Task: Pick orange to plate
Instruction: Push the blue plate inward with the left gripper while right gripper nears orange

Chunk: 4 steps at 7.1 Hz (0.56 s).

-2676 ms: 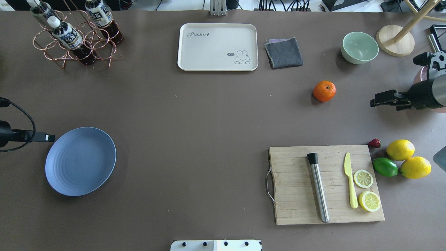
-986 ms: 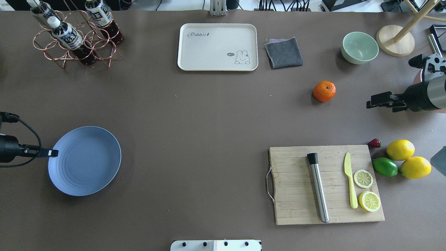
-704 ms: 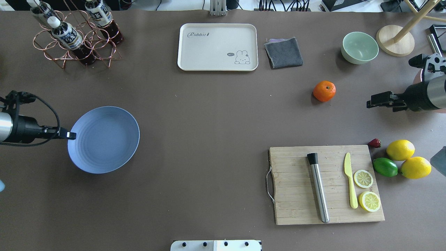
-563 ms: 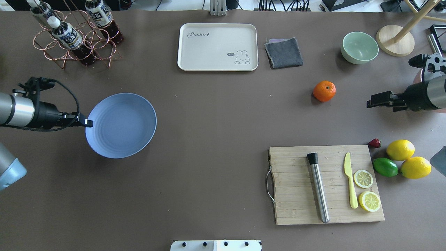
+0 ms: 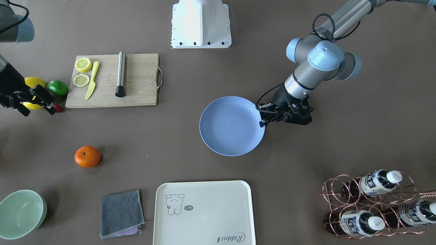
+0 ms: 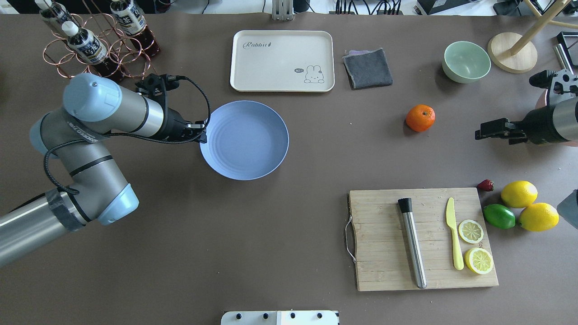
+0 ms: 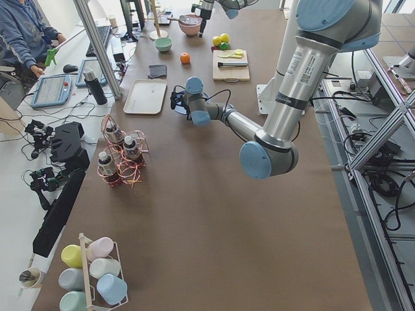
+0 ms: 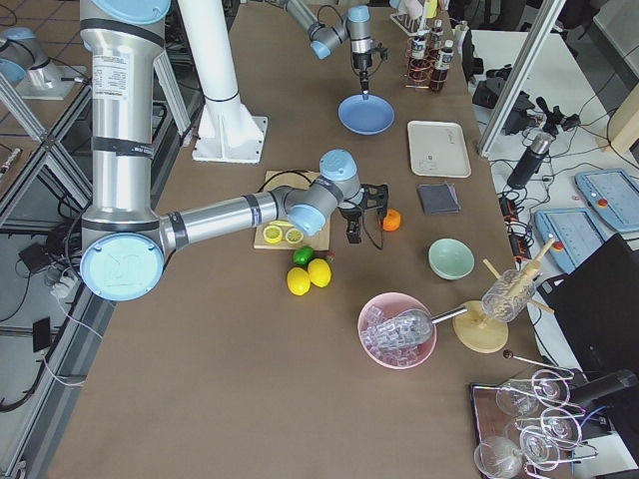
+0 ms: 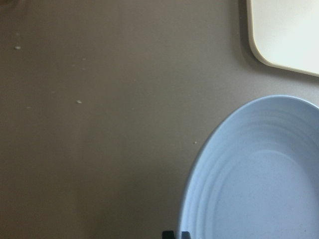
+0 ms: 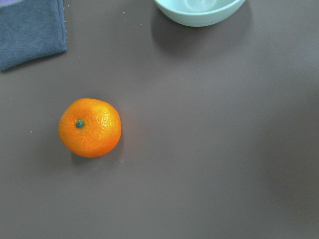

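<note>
Overhead exterior has my left end effector (image 6: 202,134) clenched on the left rim of the plate (image 6: 253,144). I pinch only the edge, I think, so the whole dish stays free for the fruit. The plate is near the desk's middle, just short of the cream tray (image 6: 282,61). I judge that puts it within my other arm's reach. From these views I cannot tell whether the plate rests on the surface or hangs just above it.

My right end effector (image 6: 487,130) waits with fingers spread, level with the orange (image 6: 420,118) but apart from it. The orange lies alone on the desk (image 6: 271,234), between the mint bowl (image 6: 466,61) and the cutting board (image 6: 384,239).

The desk is covered in matte brown, lightly speckled with crumbs. Beyond it, the exterior left view shows aluminium framing and a seated operator (image 7: 26,32).
</note>
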Each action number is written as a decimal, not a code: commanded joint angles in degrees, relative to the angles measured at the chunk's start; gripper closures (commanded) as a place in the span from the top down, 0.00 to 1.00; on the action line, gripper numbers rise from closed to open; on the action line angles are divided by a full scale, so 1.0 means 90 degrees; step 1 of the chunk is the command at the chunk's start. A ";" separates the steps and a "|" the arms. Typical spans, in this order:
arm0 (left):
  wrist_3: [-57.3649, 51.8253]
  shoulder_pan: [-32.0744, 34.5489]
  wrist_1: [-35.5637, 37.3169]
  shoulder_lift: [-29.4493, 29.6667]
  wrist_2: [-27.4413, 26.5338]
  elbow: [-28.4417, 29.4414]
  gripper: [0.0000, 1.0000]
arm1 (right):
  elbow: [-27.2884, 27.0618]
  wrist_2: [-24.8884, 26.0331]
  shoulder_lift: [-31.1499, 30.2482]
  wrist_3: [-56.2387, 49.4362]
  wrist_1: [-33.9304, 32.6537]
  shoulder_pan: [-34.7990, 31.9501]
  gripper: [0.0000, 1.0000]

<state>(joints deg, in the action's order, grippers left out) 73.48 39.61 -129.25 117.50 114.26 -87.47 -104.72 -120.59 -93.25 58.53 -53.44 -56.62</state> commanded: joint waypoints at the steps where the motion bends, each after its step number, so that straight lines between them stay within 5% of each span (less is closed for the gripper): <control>1: 0.0166 -0.0328 0.0191 0.0615 -0.0283 0.0362 0.00 | 0.0014 0.0001 0.0000 0.0000 0.0000 0.0012 1.00; 4: 0.0313 -0.0699 0.0181 0.0704 -0.0586 0.0383 0.00 | 0.0024 0.0001 0.0010 0.0000 0.0000 0.0031 1.00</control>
<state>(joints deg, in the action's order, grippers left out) 76.17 34.44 -127.54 123.64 109.64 -84.18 -104.54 -120.59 -93.18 58.54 -53.44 -56.39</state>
